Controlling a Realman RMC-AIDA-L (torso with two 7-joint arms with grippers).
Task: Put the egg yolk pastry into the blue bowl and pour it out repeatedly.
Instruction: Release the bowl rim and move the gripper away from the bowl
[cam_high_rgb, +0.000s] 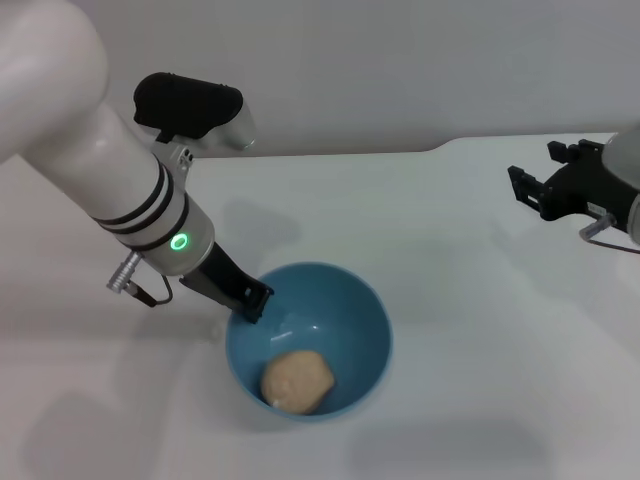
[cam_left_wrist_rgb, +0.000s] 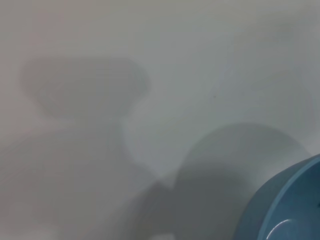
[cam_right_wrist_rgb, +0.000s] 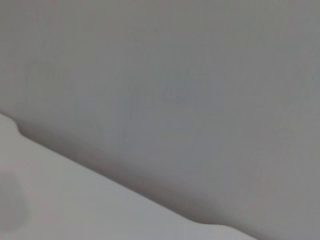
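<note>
Beige egg yolk pastry (cam_high_rgb: 297, 382), matte, round

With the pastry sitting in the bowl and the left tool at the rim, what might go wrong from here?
1. The left tool meets the blue bowl at one spot on its glossy rim only, so the bowl may slip or twist when tipped.
2. The egg yolk pastry lies loose inside; a quick pour might roll it far across the table.
</note>
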